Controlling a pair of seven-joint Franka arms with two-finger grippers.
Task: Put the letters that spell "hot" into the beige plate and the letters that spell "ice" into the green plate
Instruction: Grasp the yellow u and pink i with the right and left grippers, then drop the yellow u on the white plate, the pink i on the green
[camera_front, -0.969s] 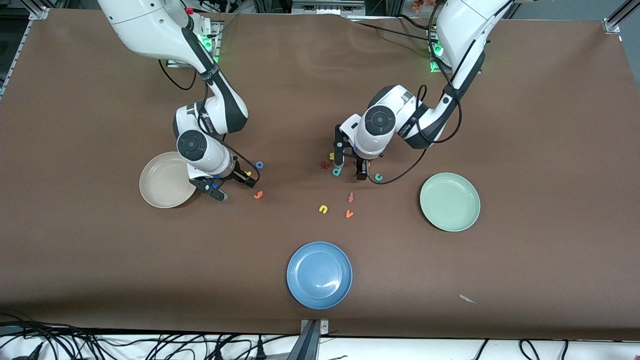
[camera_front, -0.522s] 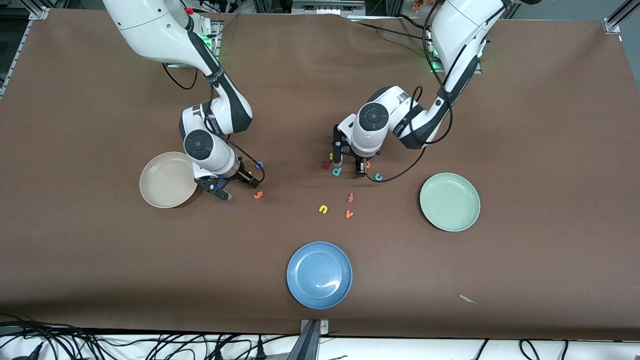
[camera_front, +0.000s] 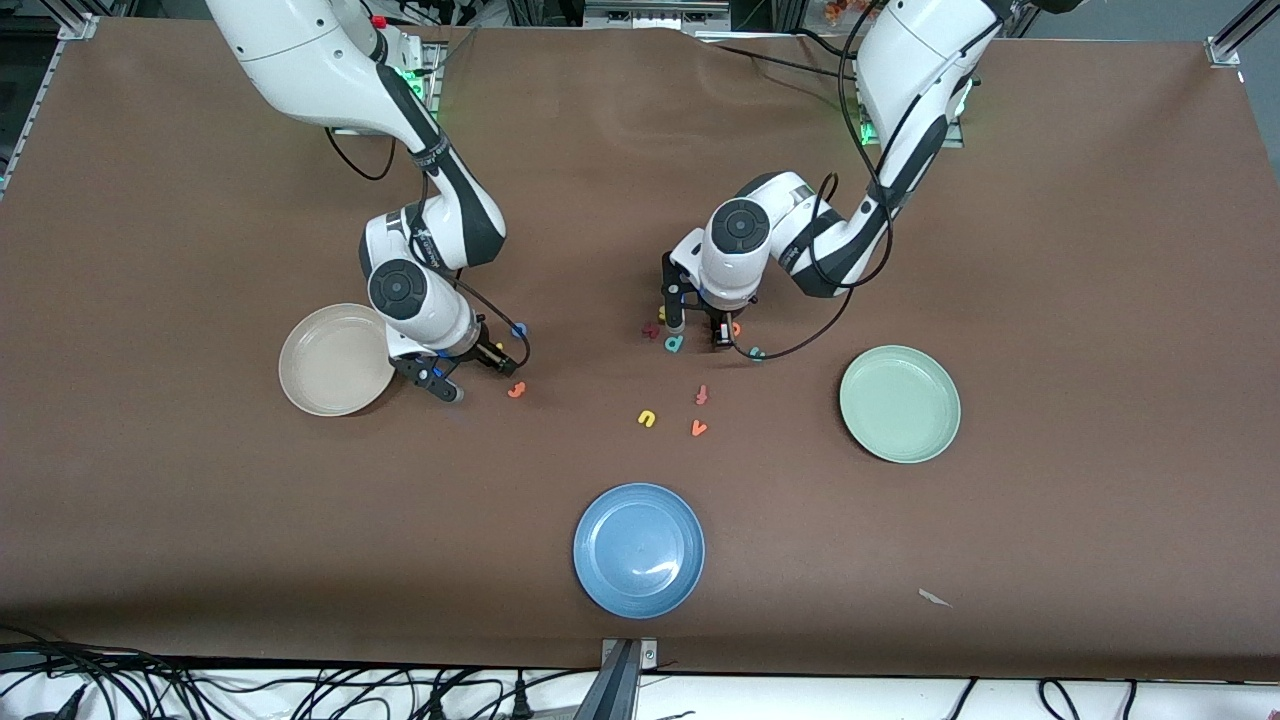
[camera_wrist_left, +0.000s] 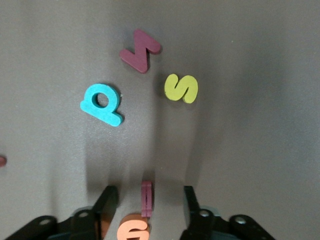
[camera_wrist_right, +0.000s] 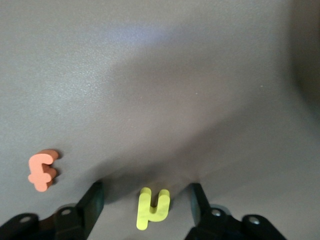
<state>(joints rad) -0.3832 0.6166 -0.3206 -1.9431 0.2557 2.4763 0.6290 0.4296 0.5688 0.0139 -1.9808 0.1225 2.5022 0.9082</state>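
- Left wrist view: the dark red i (camera_wrist_left: 146, 198) stands between our left gripper's (camera_wrist_left: 148, 206) parted fingers, its long axis along them.
- The yellow h (camera_wrist_right: 152, 207) lies between our right gripper's (camera_wrist_right: 145, 202) parted fingers.

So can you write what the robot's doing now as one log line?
left claw: open, astride dark red i | right claw: open, astride yellow h | beige plate, green plate: no letters

Loose letters (camera_front: 700, 396) crowd mid-table; beige plate (camera_front: 320, 372) rim — partly hidden by right arm.
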